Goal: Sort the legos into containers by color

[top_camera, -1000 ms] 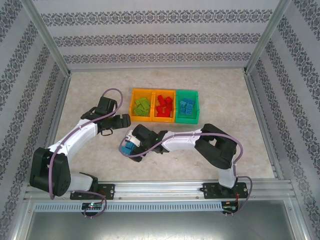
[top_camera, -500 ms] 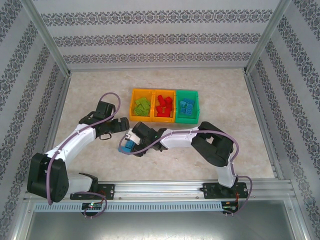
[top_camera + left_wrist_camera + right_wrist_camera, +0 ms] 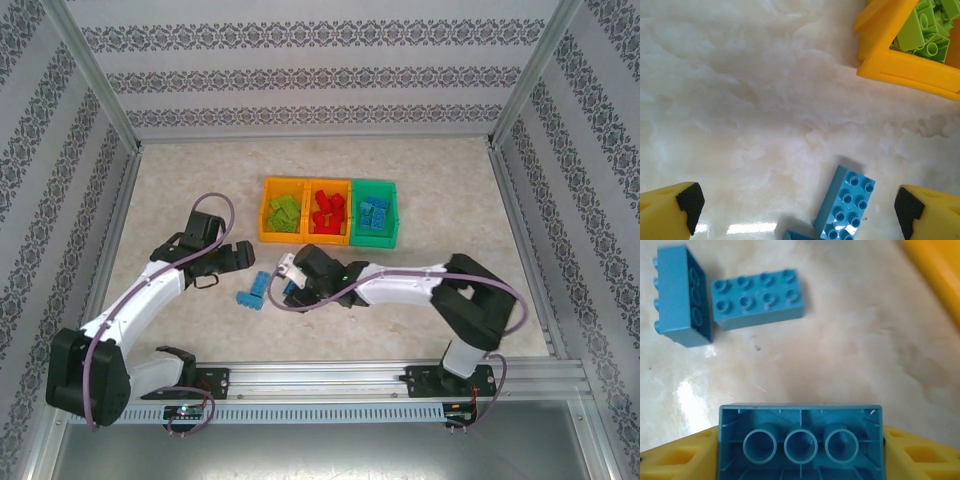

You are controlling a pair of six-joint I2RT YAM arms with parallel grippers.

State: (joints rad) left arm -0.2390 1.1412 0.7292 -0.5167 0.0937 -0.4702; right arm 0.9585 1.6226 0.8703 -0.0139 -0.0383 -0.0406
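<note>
Legos are mostly binned already: green and red ones in the two orange bins, blue ones in the green bin. What's new is that a second ago the right tool was spread wide over the little cluster of blue strays on the counter. Now it's pinching one blue brick, hollow underside facing the wrist cam, and it has pulled away to the right of the cluster. Two blue bricks are left on the counter just beside each other, one studs up and one tipped on its side. The left tool has backed off a bit and hangs near them, spread wide with nothing in it. So I'd say the grab worked. Next stop is probably the green bin, then two more trips and it's sorted.
</note>
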